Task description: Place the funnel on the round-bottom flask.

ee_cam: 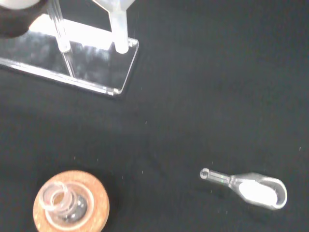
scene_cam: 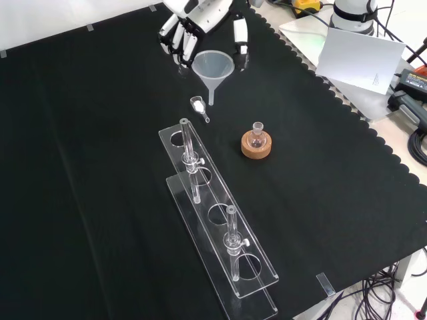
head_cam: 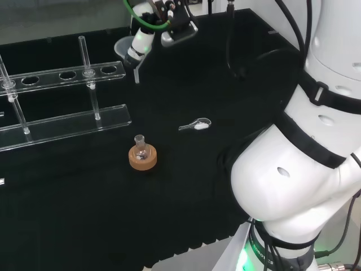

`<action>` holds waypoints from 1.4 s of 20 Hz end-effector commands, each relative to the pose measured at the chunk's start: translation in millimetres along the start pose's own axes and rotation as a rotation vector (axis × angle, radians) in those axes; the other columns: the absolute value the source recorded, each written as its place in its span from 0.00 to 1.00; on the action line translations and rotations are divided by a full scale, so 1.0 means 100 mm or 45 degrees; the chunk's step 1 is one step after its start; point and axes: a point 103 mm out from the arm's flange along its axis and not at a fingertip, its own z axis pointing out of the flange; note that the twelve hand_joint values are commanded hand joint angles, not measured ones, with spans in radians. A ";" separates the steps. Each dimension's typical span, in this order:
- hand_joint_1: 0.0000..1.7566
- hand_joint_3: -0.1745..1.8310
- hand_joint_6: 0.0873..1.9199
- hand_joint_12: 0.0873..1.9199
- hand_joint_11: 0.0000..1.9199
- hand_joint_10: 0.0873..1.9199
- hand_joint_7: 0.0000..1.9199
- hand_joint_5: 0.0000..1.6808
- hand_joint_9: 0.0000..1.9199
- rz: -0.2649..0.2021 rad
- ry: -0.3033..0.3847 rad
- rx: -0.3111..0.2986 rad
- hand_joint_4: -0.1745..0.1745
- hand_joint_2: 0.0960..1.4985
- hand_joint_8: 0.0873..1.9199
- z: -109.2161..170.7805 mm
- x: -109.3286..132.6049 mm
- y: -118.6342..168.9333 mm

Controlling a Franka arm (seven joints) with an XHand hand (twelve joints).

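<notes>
Funnel [scene_cam: 213,69] pinched by the robot hand [scene_cam: 200,23], held high above the cloth, stem down. Carrying step underway. Round-bottom flask [scene_cam: 257,135] on cork ring [scene_cam: 257,148], well apart. Next: bring stem over flask neck, then lower.

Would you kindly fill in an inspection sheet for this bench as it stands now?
Surface: black cloth covers the bench, flat.
Job's things: clear funnel held in the air, spout down; round-bottom flask upright on a cork ring, neck open, apart from the funnel.
Clutter: clear tube rack with two tubes standing in it; small scoop with white powder lying on the cloth.
Hand: hand curled round the funnel's rim, above the cloth.
Cables: green and black cables at the wrist; more beyond the cloth's edge.
Surroundings: white sheet beside the cloth.
</notes>
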 end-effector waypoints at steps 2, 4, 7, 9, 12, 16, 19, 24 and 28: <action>0.43 0.17 0.01 0.64 0.00 0.23 0.51 0.47 0.31 0.021 0.026 0.025 0.68 0.47 0.15 0.19 0.03 -0.13; 0.43 0.17 0.01 0.64 0.00 0.23 0.51 0.47 0.31 0.017 0.025 0.043 0.68 0.47 0.15 0.24 0.06 -0.15; 0.43 0.18 0.01 0.64 0.00 0.23 0.51 0.47 0.31 0.014 0.039 0.046 0.68 0.47 0.15 0.30 0.12 -0.20; 0.43 0.18 0.01 0.64 0.00 0.23 0.51 0.47 0.31 0.014 0.047 0.049 0.68 0.47 0.15 0.35 0.15 -0.24; 0.43 0.18 0.01 0.64 0.00 0.23 0.52 0.47 0.31 0.009 0.060 0.058 0.68 0.47 0.15 0.45 0.20 -0.28; 0.43 0.18 0.01 0.64 0.00 0.23 0.52 0.47 0.31 -0.003 0.056 0.071 0.68 0.47 0.15 0.56 0.31 -0.32; 0.43 0.18 0.02 0.64 0.00 0.22 0.52 0.47 0.31 -0.007 0.062 0.097 0.68 0.47 0.15 0.65 0.38 -0.37; 0.43 0.18 0.02 0.64 0.00 0.22 0.52 0.47 0.31 -0.006 0.069 0.132 0.68 0.47 0.15 0.75 0.43 -0.34; 0.43 0.18 0.02 0.64 0.00 0.22 0.52 0.47 0.31 -0.013 0.079 0.145 0.68 0.47 0.14 0.83 0.47 -0.35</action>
